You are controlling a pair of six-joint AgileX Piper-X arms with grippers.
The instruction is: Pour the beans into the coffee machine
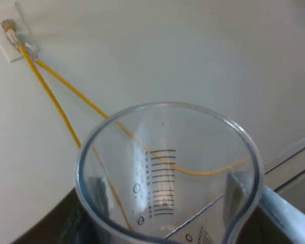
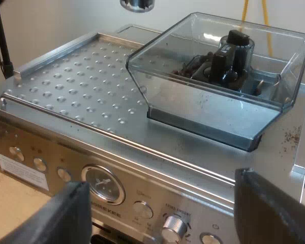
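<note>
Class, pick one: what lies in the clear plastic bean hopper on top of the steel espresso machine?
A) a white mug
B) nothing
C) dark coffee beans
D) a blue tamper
C: dark coffee beans lie around the black hub inside the clear plastic bean hopper.

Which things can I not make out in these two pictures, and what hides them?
1. Left wrist view: the measuring glass's base is cut off by the edge, so I cannot tell if it is empty.
2. Right wrist view: the black centre part hides how many beans the bean hopper holds.
3. Right wrist view: the espresso machine's front below the gauge is cut off, partly behind the right end effector.
</note>
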